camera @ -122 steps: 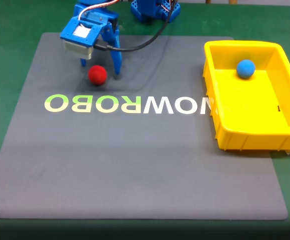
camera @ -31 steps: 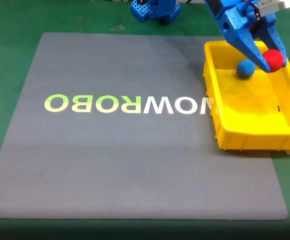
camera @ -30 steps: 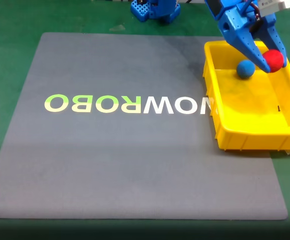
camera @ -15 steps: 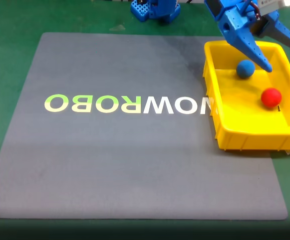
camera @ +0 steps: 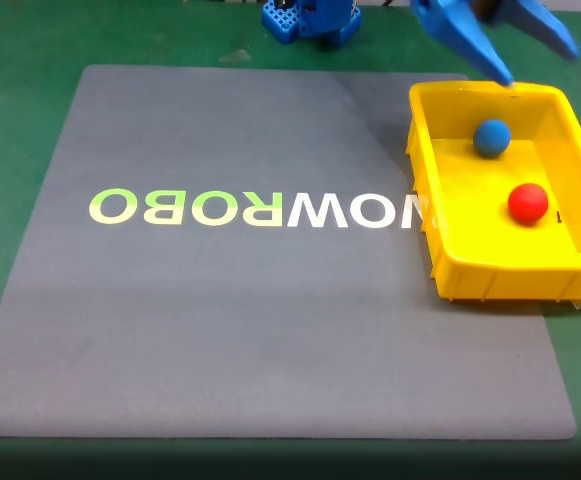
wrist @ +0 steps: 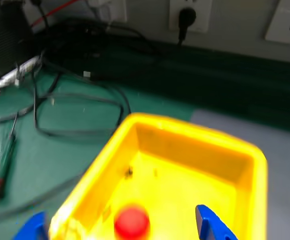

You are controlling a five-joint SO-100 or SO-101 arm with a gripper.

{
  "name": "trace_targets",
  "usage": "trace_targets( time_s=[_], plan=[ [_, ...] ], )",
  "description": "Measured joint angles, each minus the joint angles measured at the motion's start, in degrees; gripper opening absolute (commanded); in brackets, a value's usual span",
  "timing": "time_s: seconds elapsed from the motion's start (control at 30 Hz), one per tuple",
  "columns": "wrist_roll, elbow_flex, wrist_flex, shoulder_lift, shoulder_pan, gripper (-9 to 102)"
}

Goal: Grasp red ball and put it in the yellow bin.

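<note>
The red ball [camera: 528, 203] rests on the floor of the yellow bin [camera: 422, 160], toward the bin's right side in the fixed view; it also shows in the wrist view, red ball [wrist: 132, 222] inside the yellow bin [wrist: 249, 155]. My blue gripper [camera: 540, 62] hangs open above the bin's far rim, nothing between its fingers [camera: 470, 40]. In the wrist view the gripper [wrist: 122, 227] spreads wide, one fingertip [wrist: 212, 227] on each side of the ball, well above it.
A blue ball [camera: 491, 137] lies in the bin's far part. The bin stands at the right edge of a grey mat [camera: 270, 320] printed with letters. The arm's base [camera: 310, 18] is at the top. Cables [wrist: 75, 105] and a wall socket [wrist: 189, 12] lie beyond the bin.
The gripper opened and let the red ball go; it dropped to the bin floor and rolled slightly left. The gripper has since lifted up and back.
</note>
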Motion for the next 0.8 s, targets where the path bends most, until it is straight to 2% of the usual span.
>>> trace_targets(
  time_s=[0.23,0.37,0.5,0.7,0.8],
  plan=[
    [1.85,12.04,26.10,32.43,7.65,5],
    [1.32,18.37,39.55,44.21,12.92,2],
    [-0.35,26.98,44.38,50.71,18.11,2],
    [-2.02,41.40,45.18,60.73,23.55,2],
    [-2.37,43.68,47.02,64.78,25.05,2]
  ],
)
